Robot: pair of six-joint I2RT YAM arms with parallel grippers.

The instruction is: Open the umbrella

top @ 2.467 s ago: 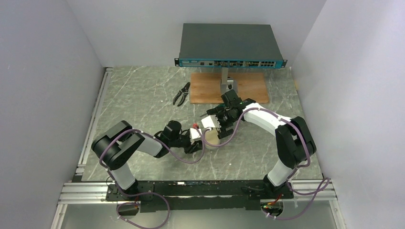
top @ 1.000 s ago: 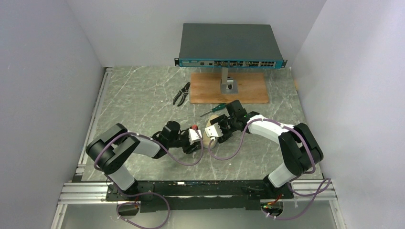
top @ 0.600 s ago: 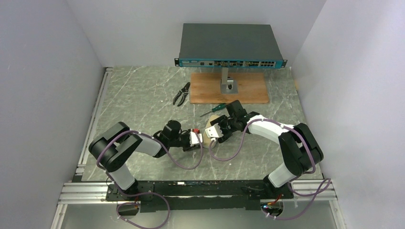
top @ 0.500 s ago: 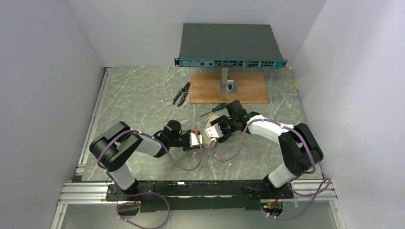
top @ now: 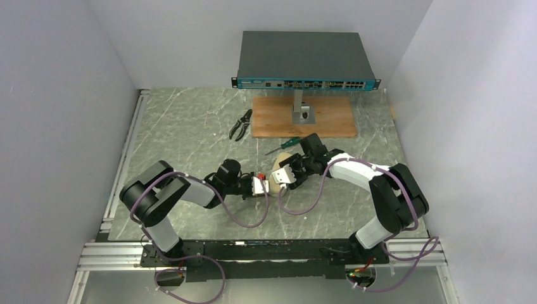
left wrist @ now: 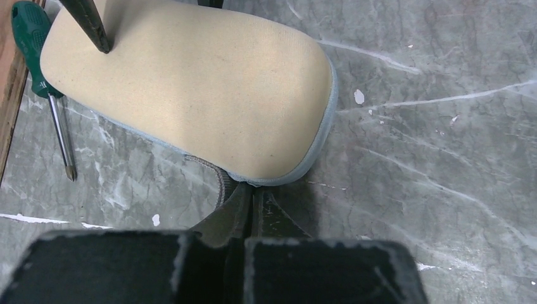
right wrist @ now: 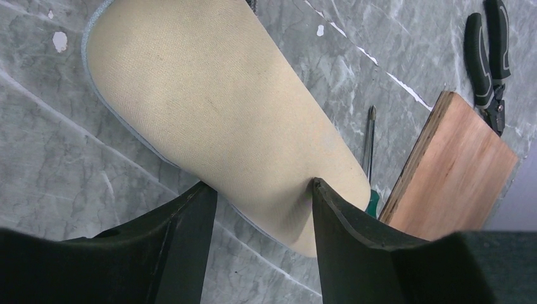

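Note:
The umbrella itself does not show in any view. A flat beige oval fabric sleeve with grey trim lies on the marble table; it also shows in the right wrist view and small in the top view. My left gripper is shut at the sleeve's near end, where a grey strap comes out under its fingers. My right gripper is closed on the sleeve's other end. One of its fingertips dents the fabric and the other sits at the sleeve's edge.
A green-handled screwdriver lies just behind the sleeve, beside a wooden board. The board carries a stand with a network switch. Black pliers lie left of the board. Grey walls stand on three sides.
My right gripper came down a little onto the sleeve's far end. In the last second both arms have hardly moved.

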